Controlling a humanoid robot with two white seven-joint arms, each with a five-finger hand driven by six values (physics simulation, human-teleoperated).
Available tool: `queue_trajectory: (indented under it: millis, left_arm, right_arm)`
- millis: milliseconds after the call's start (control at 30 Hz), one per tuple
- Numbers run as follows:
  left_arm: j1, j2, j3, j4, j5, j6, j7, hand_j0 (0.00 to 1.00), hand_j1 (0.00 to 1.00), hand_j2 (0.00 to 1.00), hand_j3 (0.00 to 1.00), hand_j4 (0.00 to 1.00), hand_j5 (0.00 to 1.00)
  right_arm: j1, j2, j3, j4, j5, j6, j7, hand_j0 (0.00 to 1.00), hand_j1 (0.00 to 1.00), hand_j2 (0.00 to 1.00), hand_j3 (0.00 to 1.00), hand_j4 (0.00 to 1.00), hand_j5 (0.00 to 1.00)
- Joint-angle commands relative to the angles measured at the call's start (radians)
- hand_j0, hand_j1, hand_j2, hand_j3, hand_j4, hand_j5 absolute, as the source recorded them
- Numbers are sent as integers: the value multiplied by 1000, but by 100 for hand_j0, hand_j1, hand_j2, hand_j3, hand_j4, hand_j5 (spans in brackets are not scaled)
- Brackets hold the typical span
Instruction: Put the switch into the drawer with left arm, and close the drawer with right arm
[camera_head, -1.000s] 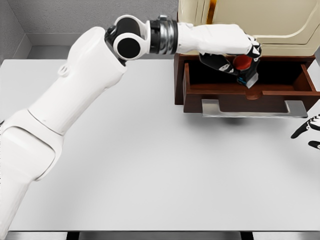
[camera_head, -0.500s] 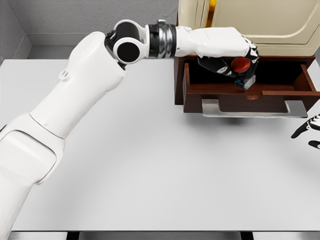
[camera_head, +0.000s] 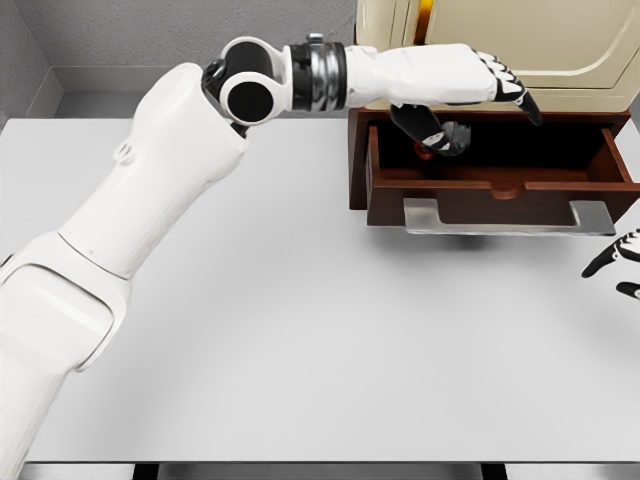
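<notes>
The left hand (camera_head: 470, 80) reaches from the table's left across its far edge, fingers spread over the open drawer (camera_head: 500, 185) and holding nothing. The switch (camera_head: 430, 148) lies inside the drawer toward its left end (only a red patch shows under the thumb). The risk, I judge: withdrawing fingers could snag the drawer wall. The right hand (camera_head: 615, 258), fingers loosely spread, waits at the table's right edge.

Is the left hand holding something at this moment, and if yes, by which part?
Nothing is held. The white left hand has its fingers spread above the open dark-brown wooden drawer; the small red-topped switch lies inside, below the hand.
</notes>
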Motion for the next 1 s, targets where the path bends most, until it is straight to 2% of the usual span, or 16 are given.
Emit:
queue_trajectory:
  millis: [0, 33, 100, 233, 300, 333, 367, 400, 433, 467, 533, 567, 600, 700, 967]
  left_arm:
    - [-2, 5, 2, -30, 11, 3, 1, 88, 88, 88, 88, 88, 88]
    - [-2, 11, 4, -61, 17, 3, 1, 90, 90, 90, 90, 90, 90]
    - [0, 45, 4, -122, 100, 3, 1, 99, 99, 99, 99, 99, 99]
    - [2, 192, 4, -319, 250, 3, 1, 100, 100, 100, 100, 100, 100]
    - [12, 365, 2, -423, 375, 3, 1, 100, 100, 100, 100, 100, 100]
    - [49, 471, 8, -495, 425, 3, 1, 100, 100, 100, 100, 100, 100]
    - [81, 599, 11, -527, 531, 3, 1, 100, 100, 100, 100, 100, 100]
    - [115, 693, 13, -527, 606, 3, 1, 100, 100, 100, 100, 100, 100]
    - [152, 805, 13, -526, 646, 3, 1, 100, 100, 100, 100, 100, 100]
    - [190, 865, 14, -520, 648, 3, 1, 100, 100, 100, 100, 100, 100]
    - [304, 916, 17, -506, 636, 3, 1, 100, 100, 100, 100, 100, 100]
    - [324, 933, 17, -486, 634, 3, 1, 100, 100, 100, 100, 100, 100]
    - [324, 939, 14, -449, 634, 3, 1, 100, 100, 100, 100, 100, 100]
    - [365, 939, 7, -443, 608, 3, 1, 100, 100, 100, 100, 100, 100]
    - [371, 934, -7, -417, 553, 3, 1, 100, 100, 100, 100, 100, 100]
  right_arm:
    - [0, -1, 0, -1, -8, 3, 0, 59, 59, 59, 59, 59, 59]
    - [0, -1, 0, -1, -8, 3, 0, 59, 59, 59, 59, 59, 59]
    - [-5, -1, 0, 1, -8, 3, 0, 59, 59, 59, 59, 59, 59]
    - [-18, -1, 0, 1, -8, 3, 0, 59, 59, 59, 59, 59, 59]
    - [-23, -3, 2, -1, -8, 3, 0, 59, 59, 59, 59, 59, 59]
    - [-46, -10, 29, 1, -7, 3, 0, 59, 59, 59, 59, 59, 59]
    - [-75, -12, 69, 1, -7, 3, 0, 59, 59, 59, 59, 59, 59]
    - [-97, -12, 92, -1, -7, 3, 0, 59, 59, 59, 59, 59, 59]
    - [-104, -12, 98, 1, -8, 3, 0, 59, 59, 59, 59, 59, 59]
    - [-106, -12, 98, 1, -7, 3, 0, 59, 59, 59, 59, 59, 59]
    - [-118, -12, 98, 1, -7, 3, 0, 59, 59, 59, 59, 59, 59]
    - [-121, -12, 98, 1, -8, 3, 0, 59, 59, 59, 59, 59, 59]
    - [-124, -12, 98, 1, -7, 3, 0, 59, 59, 59, 59, 59, 59]
    - [-127, -12, 98, 1, -7, 3, 0, 60, 60, 60, 60, 60, 60]
    - [-138, -15, 112, 1, 0, 3, 0, 60, 60, 60, 60, 60, 60]
